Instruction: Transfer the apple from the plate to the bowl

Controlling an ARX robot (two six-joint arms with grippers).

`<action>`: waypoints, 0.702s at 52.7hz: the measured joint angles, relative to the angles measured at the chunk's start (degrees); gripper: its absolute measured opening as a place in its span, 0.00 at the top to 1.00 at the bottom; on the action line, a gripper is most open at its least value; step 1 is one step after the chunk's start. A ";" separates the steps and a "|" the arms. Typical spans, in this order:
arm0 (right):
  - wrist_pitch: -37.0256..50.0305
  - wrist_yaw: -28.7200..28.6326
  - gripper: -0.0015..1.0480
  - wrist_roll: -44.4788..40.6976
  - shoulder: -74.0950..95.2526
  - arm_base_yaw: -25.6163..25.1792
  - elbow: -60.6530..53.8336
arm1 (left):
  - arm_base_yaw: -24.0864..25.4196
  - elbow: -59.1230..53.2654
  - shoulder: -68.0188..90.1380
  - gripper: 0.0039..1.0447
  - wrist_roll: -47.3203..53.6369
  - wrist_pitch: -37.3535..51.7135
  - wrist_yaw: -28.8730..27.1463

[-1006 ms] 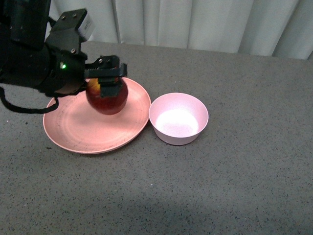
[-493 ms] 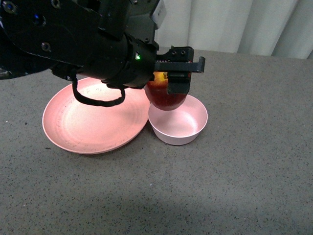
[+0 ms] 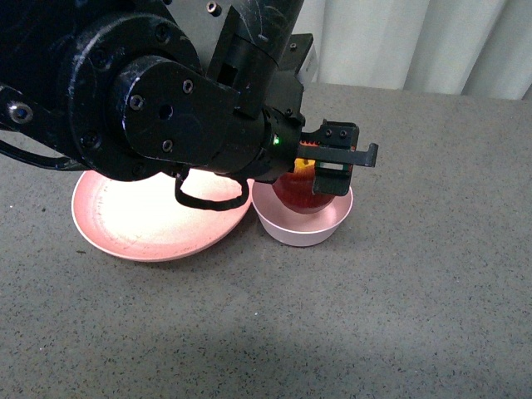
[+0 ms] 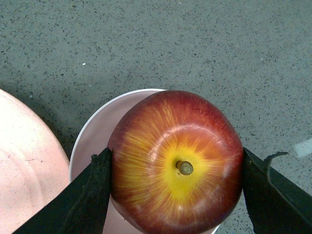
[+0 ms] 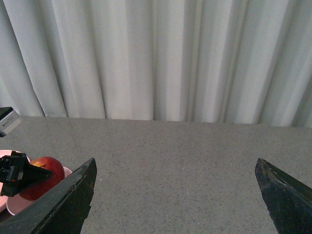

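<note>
Pinching the apple (image 4: 195,126) at its widest girth in the left gripper (image 4: 175,161), low over the bowl (image 4: 93,141); looks firm, glossy, likely slippery, so best squeezed mid-body; with right gripper (image 5: 175,161) spread, empty

A grey table (image 3: 416,291) with fine dark speckles is carrying two things. The wide salmon-pink plate (image 3: 141,237) is lying flat on it, with its part toward 12 o'clock hidden from the front view. The smaller pale pink bowl (image 3: 303,231) is standing upright at 3 o'clock of the plate, just beside its rim. Whether the two rims are touching, I cannot tell. A soft shadow is falling on the table at 6 o'clock of the plate.
</note>
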 joint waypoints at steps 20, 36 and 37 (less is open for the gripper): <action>0.00 0.00 0.09 0.00 0.00 0.00 0.00 | 0.00 0.70 3.30 0.36 1.49 0.44 -1.18; 0.00 0.00 0.09 0.00 0.00 0.00 0.00 | -0.15 0.77 3.32 0.36 1.84 0.44 -0.92; 0.00 0.00 0.09 0.00 0.00 0.00 0.00 | -0.13 0.77 3.32 0.36 1.88 0.44 -0.94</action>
